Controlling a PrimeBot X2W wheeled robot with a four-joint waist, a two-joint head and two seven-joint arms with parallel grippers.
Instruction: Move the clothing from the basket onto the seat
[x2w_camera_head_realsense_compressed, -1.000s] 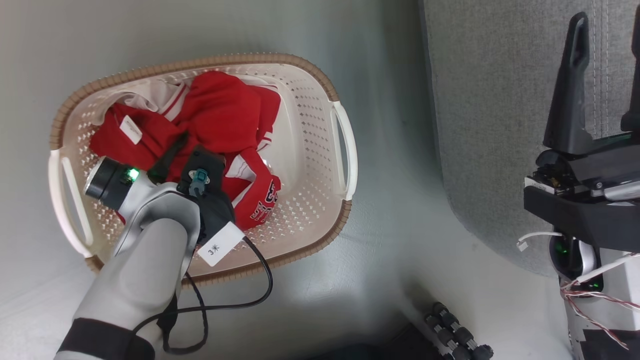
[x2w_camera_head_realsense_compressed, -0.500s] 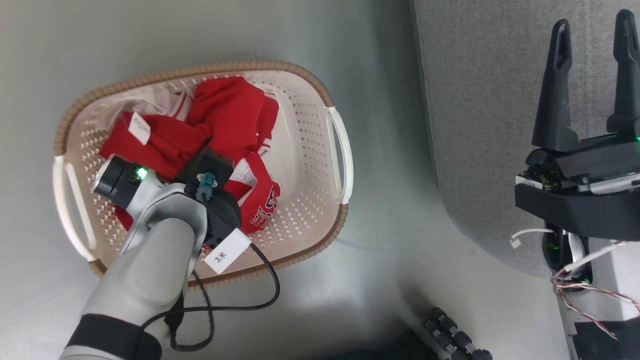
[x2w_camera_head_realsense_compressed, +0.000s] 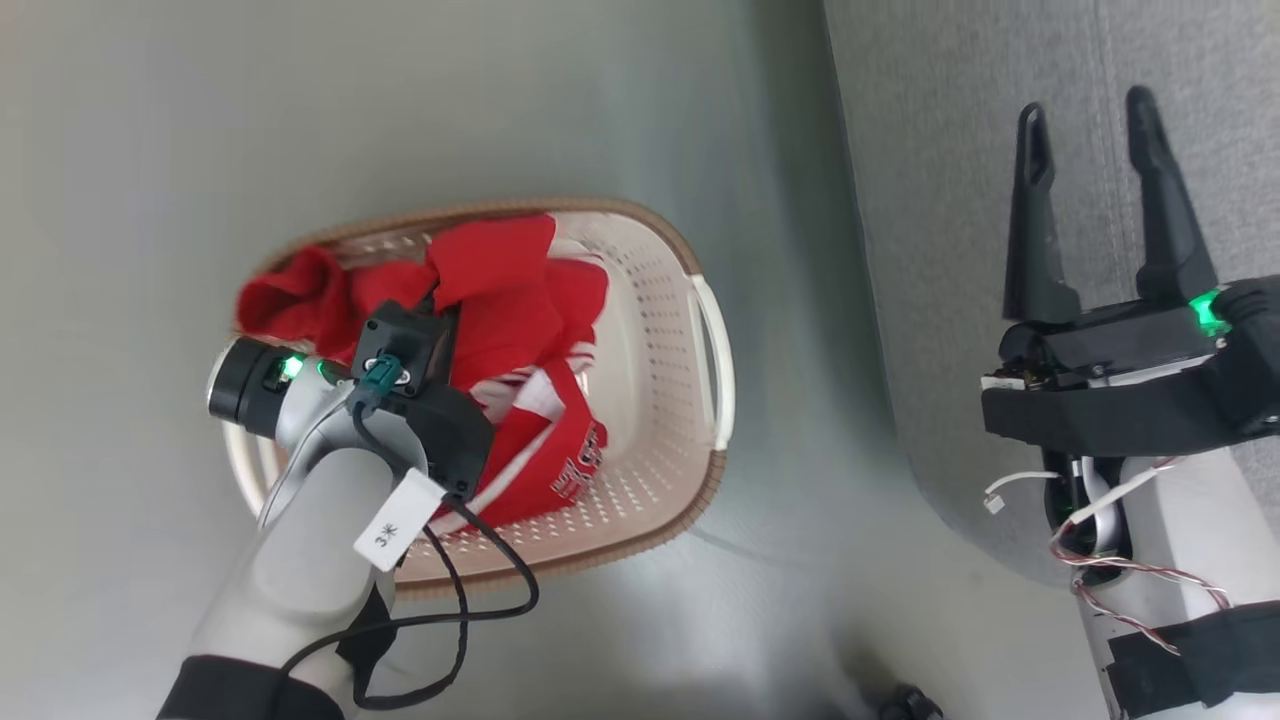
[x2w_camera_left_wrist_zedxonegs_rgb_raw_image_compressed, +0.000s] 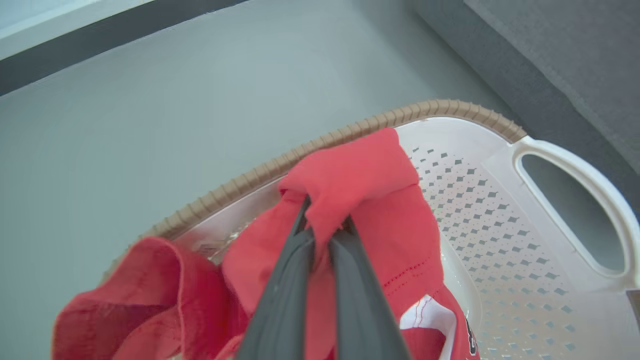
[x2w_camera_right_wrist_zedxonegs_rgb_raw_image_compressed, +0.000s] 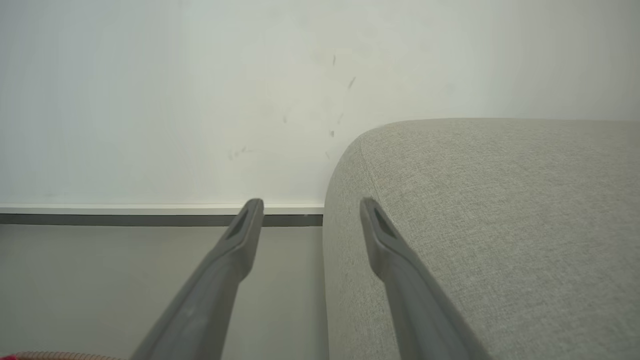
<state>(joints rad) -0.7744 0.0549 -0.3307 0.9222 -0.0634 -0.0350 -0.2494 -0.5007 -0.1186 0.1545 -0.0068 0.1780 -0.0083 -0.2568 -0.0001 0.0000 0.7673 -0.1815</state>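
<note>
- The left claw (x2w_camera_left_wrist_zedxonegs_rgb_raw_image_compressed: 324, 227) is squeezed shut on a fold of the red sports clothing (x2w_camera_head_realsense_compressed: 510, 300). The cloth is bunched up between its two dark fingers (x2w_camera_left_wrist_zedxonegs_rgb_raw_image_compressed: 280, 300).
- The clothing is in the white laundry basket (x2w_camera_head_realsense_compressed: 660, 330). The pinched part sits up high, about level with the brown rim (x2w_camera_head_realsense_compressed: 560, 560). The rest hangs down inside.
- One red end (x2w_camera_head_realsense_compressed: 280, 300) flops over the rim on the far side.
- A part with white letters (x2w_camera_head_realsense_compressed: 580, 470) and stripes lies low in the basket.
- The right claw (x2w_camera_head_realsense_compressed: 1085, 105) is wide open and holds nothing. It is up over the edge of the grey sofa (x2w_camera_head_realsense_compressed: 950, 200).
- The sofa is on the robot's right side, with bare floor (x2w_camera_head_realsense_compressed: 800, 400) between it and the basket.
- I think the clothing is thin, soft and light. It will not keep its shape, so it will droop and swing when lifted.
- Smooth cloth like this could slide out of a small pinch. A thick fold, like the one held now, looks like a good spot to grab.
- I cannot tell if this is one piece or several tangled together. A hanging end might catch on the rim.
</note>
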